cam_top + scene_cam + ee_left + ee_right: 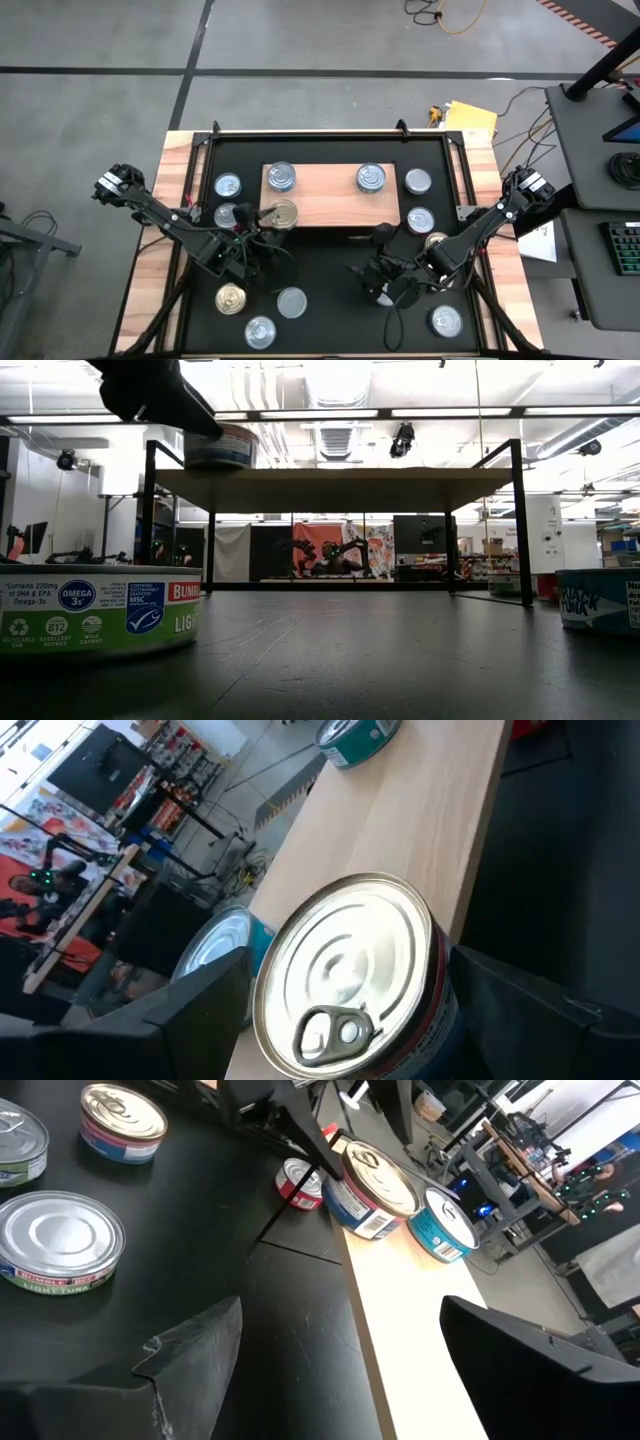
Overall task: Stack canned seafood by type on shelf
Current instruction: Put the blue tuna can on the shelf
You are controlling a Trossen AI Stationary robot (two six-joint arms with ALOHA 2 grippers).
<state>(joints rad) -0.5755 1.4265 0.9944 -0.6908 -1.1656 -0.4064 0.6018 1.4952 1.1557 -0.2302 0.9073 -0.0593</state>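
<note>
From my station I saw the left hand point(268, 222) at the near left corner of the shelf point(325, 200), its fingers spread wide on either side of a gold-lidded can point(283, 214) that sat on that corner; the left wrist view showed that can point(350, 982) between the dark fingers point(200, 995), upright on the wood with its pull tab toward the camera, though I could not tell whether the pads were actually pressing its sides. From the low view, the can point(220, 448) rested on the shelf's edge with the arm over it. Two more silver-lidded cans stood on the shelf, one point(281, 178) at the far left and one point(371, 178) toward the far right. The right hand point(385, 268) hovered over the black mat point(330, 290) just in front of the shelf's right end, fingers well apart and holding nothing. The remaining tins lay loose on the mat: two point(228, 186) beside the shelf's left end, three point(418, 181) in a column off its right end, a gold one point(231, 298) and two silver ones point(292, 302) at the near left, and one point(446, 321) at the near right of the desk point(150, 270).
</note>
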